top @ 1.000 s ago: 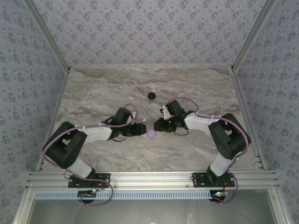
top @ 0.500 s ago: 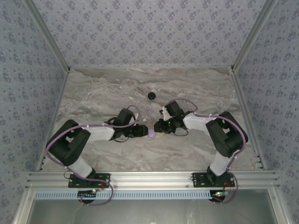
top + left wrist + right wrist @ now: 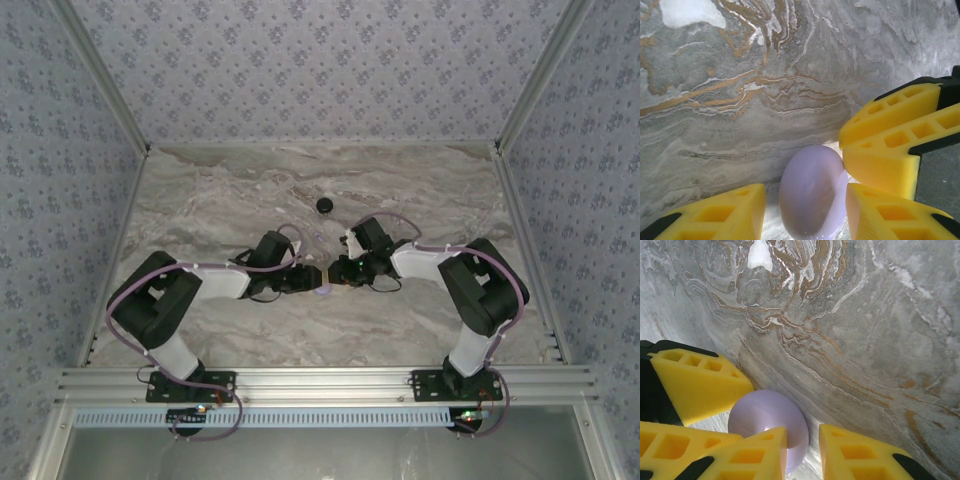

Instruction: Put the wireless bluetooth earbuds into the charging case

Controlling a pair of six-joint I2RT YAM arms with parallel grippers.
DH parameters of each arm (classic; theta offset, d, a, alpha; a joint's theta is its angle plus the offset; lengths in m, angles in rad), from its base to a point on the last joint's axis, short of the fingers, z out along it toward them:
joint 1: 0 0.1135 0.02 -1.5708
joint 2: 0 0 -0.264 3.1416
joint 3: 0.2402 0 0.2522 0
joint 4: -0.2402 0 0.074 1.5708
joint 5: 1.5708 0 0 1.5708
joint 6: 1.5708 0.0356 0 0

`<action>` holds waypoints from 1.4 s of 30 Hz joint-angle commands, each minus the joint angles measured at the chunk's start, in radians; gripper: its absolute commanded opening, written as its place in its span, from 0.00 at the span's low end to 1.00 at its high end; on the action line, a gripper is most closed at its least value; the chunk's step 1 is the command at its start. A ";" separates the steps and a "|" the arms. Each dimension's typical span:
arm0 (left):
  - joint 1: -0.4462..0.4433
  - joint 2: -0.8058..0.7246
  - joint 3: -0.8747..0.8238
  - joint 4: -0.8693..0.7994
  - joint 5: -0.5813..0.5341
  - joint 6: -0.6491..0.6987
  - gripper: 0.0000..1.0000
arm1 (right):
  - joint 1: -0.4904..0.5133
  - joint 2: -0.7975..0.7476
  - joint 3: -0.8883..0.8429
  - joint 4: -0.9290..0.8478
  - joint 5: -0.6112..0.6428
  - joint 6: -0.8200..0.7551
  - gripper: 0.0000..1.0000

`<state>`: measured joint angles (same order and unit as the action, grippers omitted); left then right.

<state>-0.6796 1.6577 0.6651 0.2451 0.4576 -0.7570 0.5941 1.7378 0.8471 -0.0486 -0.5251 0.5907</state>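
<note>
A small black round object sits on the marble, well beyond both grippers. A small lavender earbud lies between it and the grippers. A pale lavender disc (image 3: pixel 323 291) lies mid-table where the two grippers meet. My left gripper (image 3: pixel 807 215) straddles the disc (image 3: pixel 812 192): one finger touches its rim and a sliver of table shows at the other. My right gripper (image 3: pixel 804 450) comes from the opposite side, jaws narrow, with the rim of the disc (image 3: pixel 765 415) poking into the gap and short of the far finger. Right fingertips (image 3: pixel 890 130) press near the disc's upper edge.
The marble table (image 3: pixel 220 200) is bounded by patterned walls at left, right and back, and by an aluminium rail (image 3: pixel 320 380) at the near edge. Lavender cables (image 3: pixel 290 235) loop over both wrists.
Both arms have drawn in closer around the lavender disc, the left forearm pushing rightward. Both pairs of jaws have narrowed. The black object has not moved.
</note>
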 commanded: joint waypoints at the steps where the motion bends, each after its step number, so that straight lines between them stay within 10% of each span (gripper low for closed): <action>1: -0.022 0.037 0.008 0.026 0.052 -0.030 0.44 | 0.007 0.028 -0.016 0.001 -0.012 0.021 0.24; 42: 0.036 0.081 0.131 0.066 0.123 0.005 0.23 | -0.166 -0.189 -0.125 0.011 -0.130 -0.123 0.37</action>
<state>-0.6498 1.7374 0.7395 0.3107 0.5385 -0.7967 0.4534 1.5959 0.7437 -0.0441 -0.5804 0.5308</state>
